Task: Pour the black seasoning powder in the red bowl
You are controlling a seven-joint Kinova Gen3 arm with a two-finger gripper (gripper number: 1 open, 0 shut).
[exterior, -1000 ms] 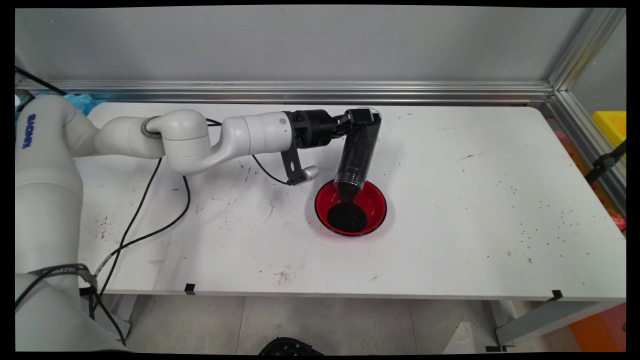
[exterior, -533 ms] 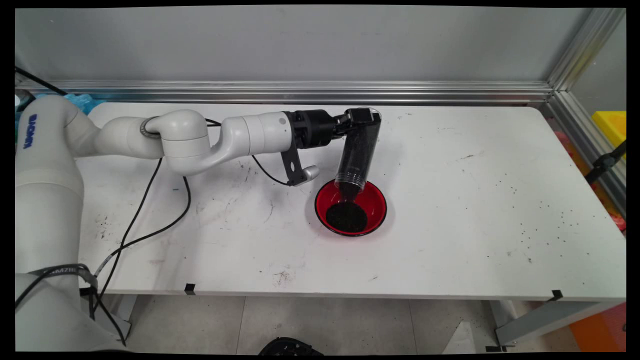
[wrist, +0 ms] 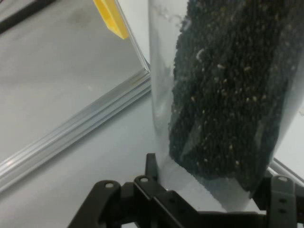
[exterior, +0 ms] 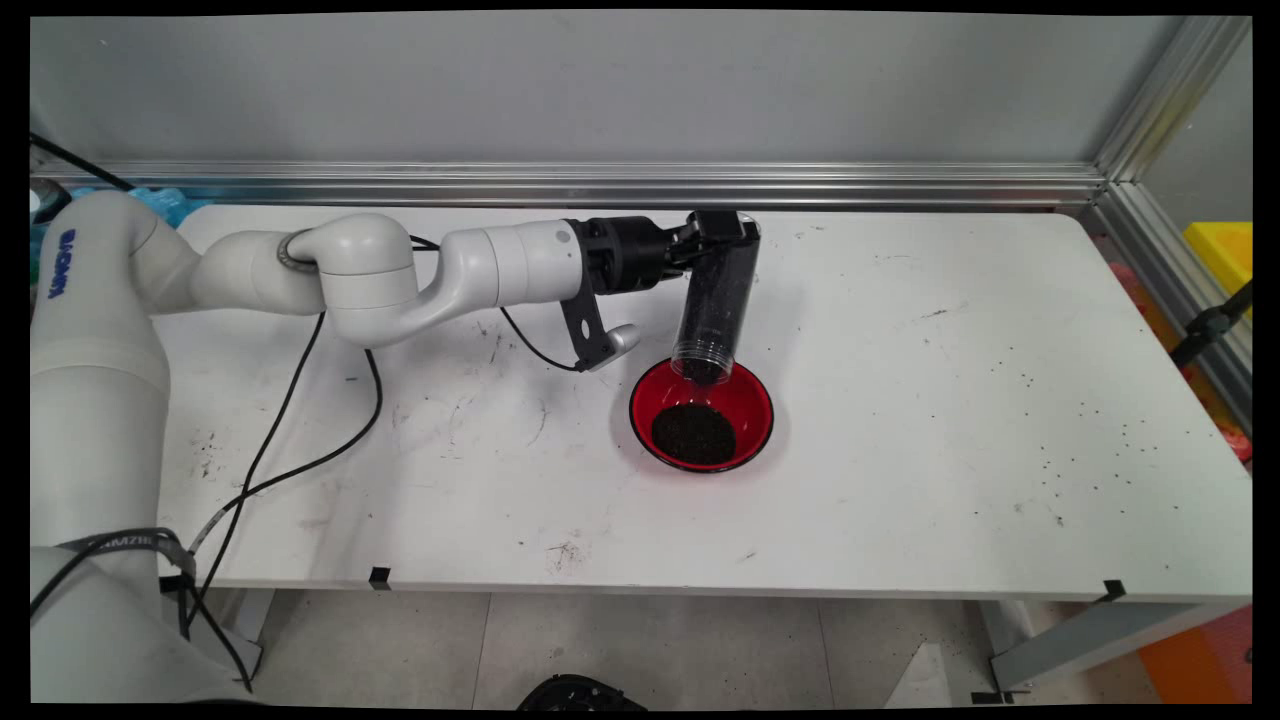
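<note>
My gripper (exterior: 722, 232) is shut on a clear plastic cup (exterior: 714, 305) with dark grains in it. The cup is turned mouth down, its open end just above the far rim of a red bowl (exterior: 752, 400). A heap of the same dark grains (exterior: 693, 433) lies in the bowl. In the hand view the cup (wrist: 223, 90) fills the upper right, held between my fingers (wrist: 152, 171), with the grains packed against its wall.
The bowl stands near the middle of the white table (exterior: 950, 420). Black cables (exterior: 290, 400) hang from the arm across the table's left part. An aluminium rail (exterior: 600, 185) runs along the far edge. Scattered dark grains (exterior: 1090, 440) dot the table's right side.
The cup has hardly moved over the bowl. The heap of grains in the bowl has grown slightly.
</note>
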